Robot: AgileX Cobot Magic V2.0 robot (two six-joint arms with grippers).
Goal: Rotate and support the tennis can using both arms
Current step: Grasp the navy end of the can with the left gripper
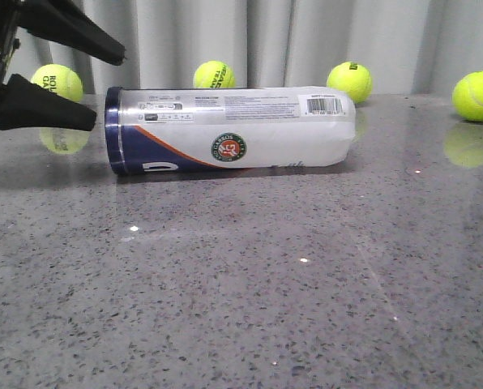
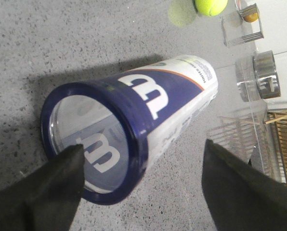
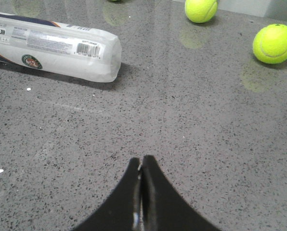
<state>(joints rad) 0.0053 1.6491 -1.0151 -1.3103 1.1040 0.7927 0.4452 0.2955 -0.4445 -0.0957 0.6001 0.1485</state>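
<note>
The tennis can [image 1: 233,130] lies on its side on the grey stone table, its navy rim [image 1: 113,130] pointing left and its barcode end pointing right. My left gripper [image 1: 109,89] hangs open just off that rim end. In the left wrist view the rim [image 2: 134,139] faces the camera, and one dark finger [image 2: 61,178] overlaps the can's mouth while the other finger [image 2: 235,178] stands well clear to the side. My right gripper [image 3: 142,160] is shut and empty over bare table, some way from the can's barcode end [image 3: 88,50]. It is outside the front view.
Yellow tennis balls [image 1: 57,83] [image 1: 214,74] [image 1: 349,81] [image 1: 476,96] line the back of the table before a grey curtain. Clear acrylic stands [image 2: 259,77] and a wooden rack [image 2: 283,144] lie beyond the can's far end in the left wrist view.
</note>
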